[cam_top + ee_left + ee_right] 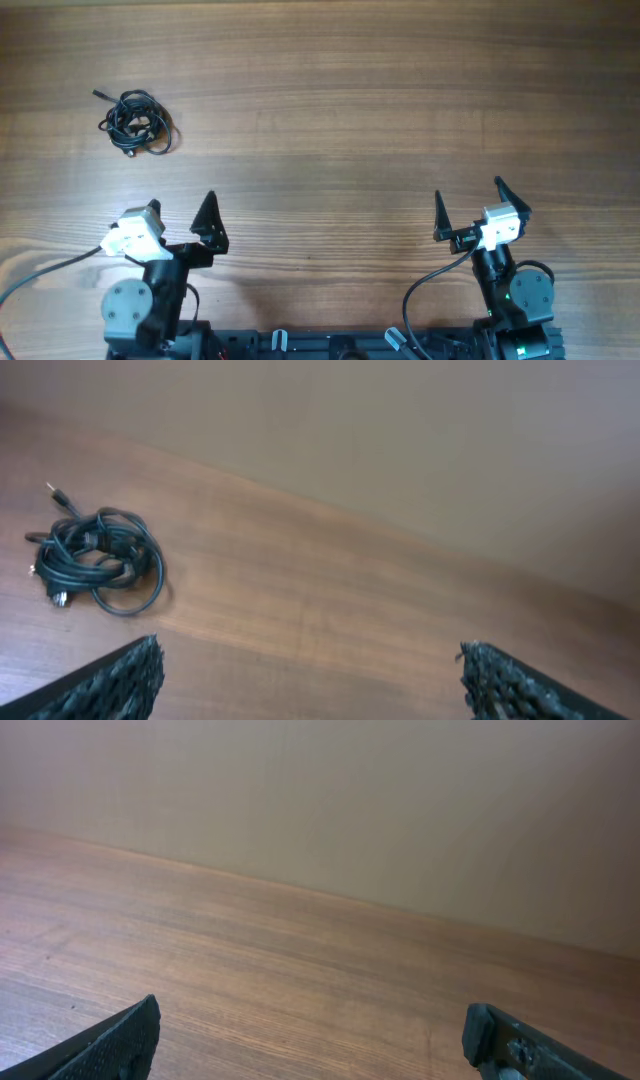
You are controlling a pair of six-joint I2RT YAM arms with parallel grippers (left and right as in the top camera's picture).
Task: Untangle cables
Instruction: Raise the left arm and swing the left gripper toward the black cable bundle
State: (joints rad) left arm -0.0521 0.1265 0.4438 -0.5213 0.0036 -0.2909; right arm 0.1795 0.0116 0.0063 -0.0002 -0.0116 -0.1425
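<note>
The wooden tabletop is the widest thing here and the first source of trouble. The cords lie flat on it, so a gripper coming down for them may scrape the wood or close on nothing.

The left gripper sits at the near edge with its jaws spread wide and nothing between them. The right gripper is the same, spread wide and empty, and well apart from the work. It would have to reach far across to help, and the two arms could crowd each other over one small target.

The cables lie as a tight knotted bundle at the far left of the tabletop, ahead of the left gripper and touched by neither. Clamping the whole clump would likely just lift it, and pulling one strand could cinch the knot tighter.

A small plug end sticks out of the bundle. Dragged through a loop, it could snag.
</note>
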